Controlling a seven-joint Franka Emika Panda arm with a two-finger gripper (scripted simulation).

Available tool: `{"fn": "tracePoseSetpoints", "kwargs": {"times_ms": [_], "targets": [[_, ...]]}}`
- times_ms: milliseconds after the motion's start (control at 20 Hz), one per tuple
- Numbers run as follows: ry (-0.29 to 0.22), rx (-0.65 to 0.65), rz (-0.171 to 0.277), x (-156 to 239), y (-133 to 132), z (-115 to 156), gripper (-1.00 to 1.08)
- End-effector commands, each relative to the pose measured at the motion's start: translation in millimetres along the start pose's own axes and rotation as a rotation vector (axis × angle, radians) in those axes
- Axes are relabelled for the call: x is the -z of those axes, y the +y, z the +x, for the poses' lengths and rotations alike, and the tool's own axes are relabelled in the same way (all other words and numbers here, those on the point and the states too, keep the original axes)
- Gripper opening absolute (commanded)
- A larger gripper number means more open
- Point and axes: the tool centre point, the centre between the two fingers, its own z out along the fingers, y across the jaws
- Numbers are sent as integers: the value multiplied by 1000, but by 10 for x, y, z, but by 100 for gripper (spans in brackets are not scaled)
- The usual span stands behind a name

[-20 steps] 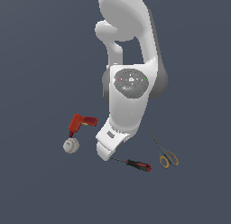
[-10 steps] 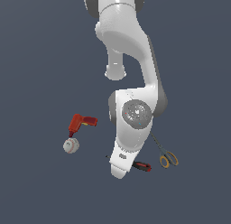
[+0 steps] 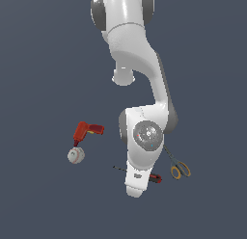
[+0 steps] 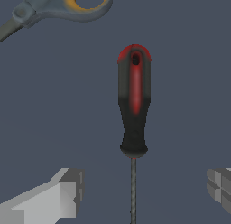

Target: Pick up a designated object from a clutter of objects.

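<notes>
Tool (image 4: 140, 191) stands wide open, holding nothing. Screwdriver (image 4: 134, 101) lies flat on the counter (image 4: 189, 83), shaft running between both fingers (image 4: 63, 196), untouched; scissors (image 4: 67, 4) near.

Floor (image 3: 43, 64): flat, uniform slate-grey.
Place: beneath the gripper (image 4: 144, 189), spreading out on every side of it.
Shading: even.

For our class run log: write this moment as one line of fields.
phase: pre-grasp | target: screwdriver | gripper: open, fingers either side of the shaft, no contact | nearby: scissors | held: nothing
</notes>
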Motion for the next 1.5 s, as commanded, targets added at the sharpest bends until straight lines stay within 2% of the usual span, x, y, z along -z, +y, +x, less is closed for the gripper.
{"fn": "tracePoseSetpoints", "kwargs": {"times_ms": [0,350,800,1100,1150,1450], "targets": [[2,20,0,-42,10,18,100],[2,22,1,-88,8,18,100],[3,26,0,-499,-2,20,100],[3,27,0,-560,11,28,100],[3,27,0,-560,11,28,-100],[3,27,0,-560,11,28,-100]]}}
